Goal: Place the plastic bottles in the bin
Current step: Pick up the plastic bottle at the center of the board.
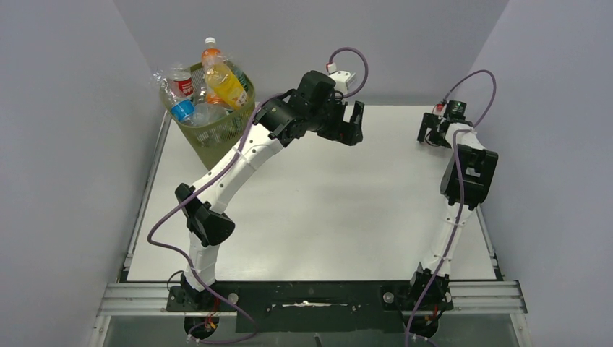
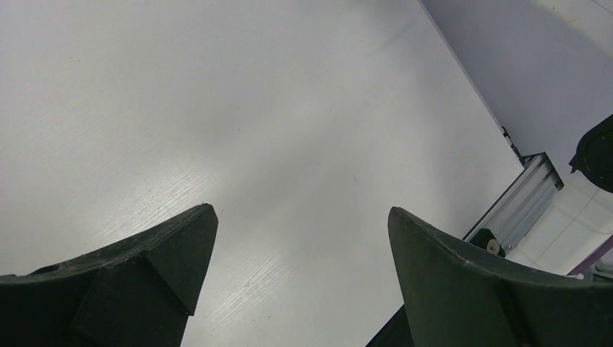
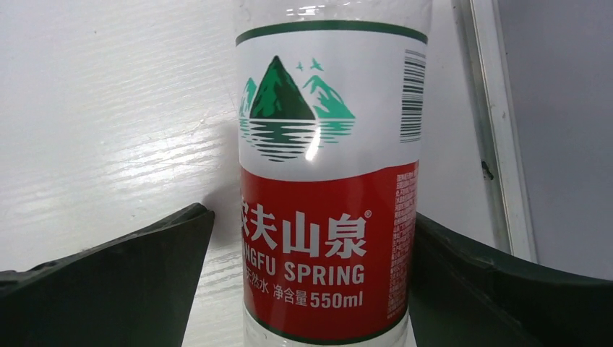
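- Bin [image 1: 217, 129]: an olive-green mesh basket, standing upright on the far left corner of the bench [image 1: 325, 210], close to the left wall.
- Bottles [image 1: 217, 85]: a heap of clear plastic ones fills the bin and rises above its rim. A yellow-orange one with a white cap sticks up highest, and one with a red label and one with a blue label lie on the left side.
- Left tool [image 1: 352, 123]: held in the air over the far middle of the bench, to the right of the bin and well apart from it. In the left wrist view its two dark fingers [image 2: 144, 282] are spread wide, with nothing between them but bare white bench.
- Right tool [image 1: 432, 130]: low at the far right of the bench, near the right edge and well apart from the bin. Its fingers [image 3: 108, 282] also stand spread wide.
- Labelled bottle [image 3: 329, 181]: in the right wrist view it sits squarely between the right tool's fingers. It is clear, with a white band bearing a green mountain drawing above a red band with white lettering.
  - A strip of bench and shadow shows between it and the left-hand finger.
  - The right-hand finger lies just beside it; whether they touch I cannot tell.
  - In the top view the right tool hides it.
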